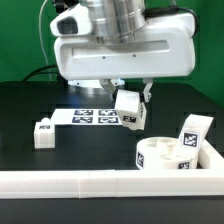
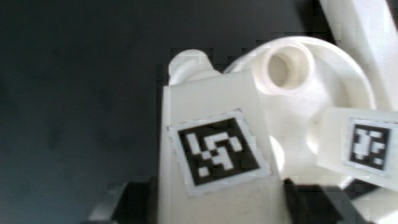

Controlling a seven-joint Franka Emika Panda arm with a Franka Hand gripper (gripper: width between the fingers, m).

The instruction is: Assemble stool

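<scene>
Tool (image 1: 130,98) closed tight on one tilted leg (image 1: 128,110), gripping it directly between its fingers at the marker board (image 1: 85,116) end, with seat (image 1: 165,155) on worktop (image 1: 30,100) toward the exterior view's right.

we figured this was a robotics lab bench, matte black table (image 1: 20,110), marker board (image 1: 85,117) lying flat on it, square-tagged stool leg (image 1: 42,133), bulky white robot arm (image 1: 120,45) overhead
</scene>
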